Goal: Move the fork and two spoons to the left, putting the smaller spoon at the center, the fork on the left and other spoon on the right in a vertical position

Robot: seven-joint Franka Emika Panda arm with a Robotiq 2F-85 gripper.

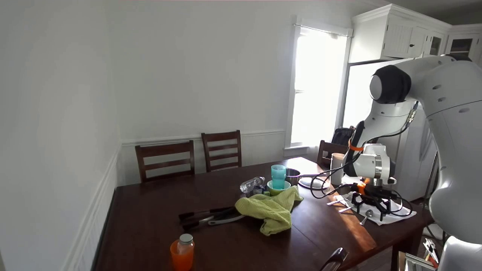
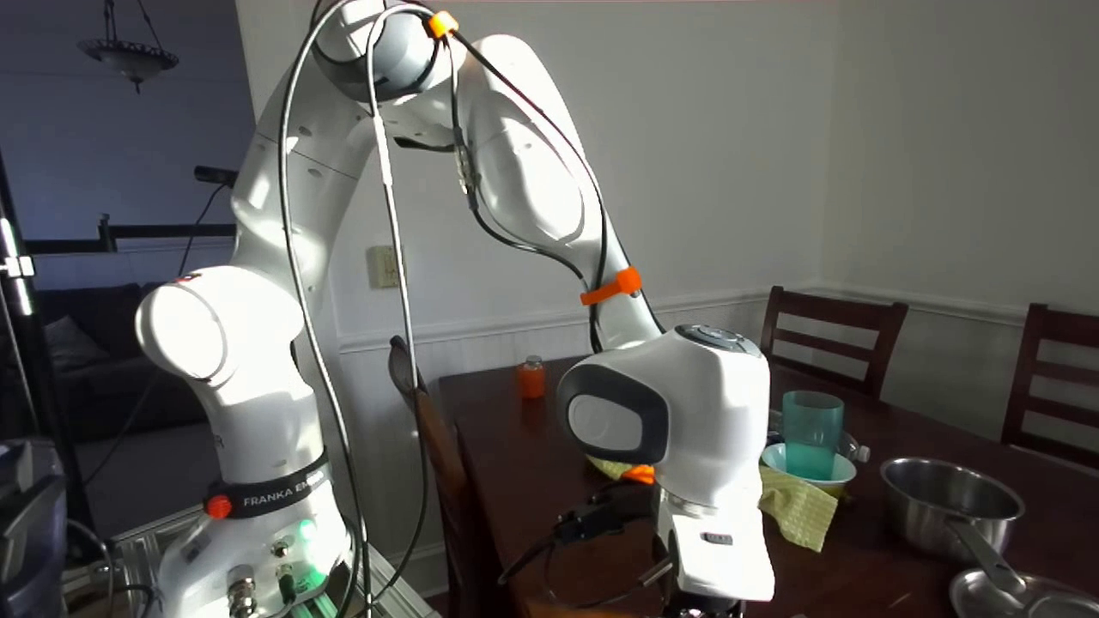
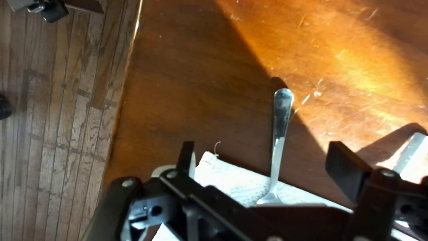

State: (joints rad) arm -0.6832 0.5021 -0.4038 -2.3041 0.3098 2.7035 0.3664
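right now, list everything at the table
spoon: 1, silver, head on sheet
utensil handles: 2, silver, by sheet
sheet: 1, white, on table
cloth: 1, yellow-green, on table
long handles: several, mostly black, by cloth
bowl: at least 1, pale, by cloth
cup: 1, teal, in bowl
bottle: 1, clear, lying near bowl
pot: 1, silver, near bowl
lid or dish: 1, silver, by pot
cylinder: 1, pale, near pot
container: 1, orange, away from cloth
jar: 1, silver-capped, at container
chairs: several, brown, around table
arm: 1, white, over table
gripper: 1, black, open by spoon

White arm (image 2: 537, 176), orange strap (image 2: 614, 288), black lettered band (image 2: 275, 493)
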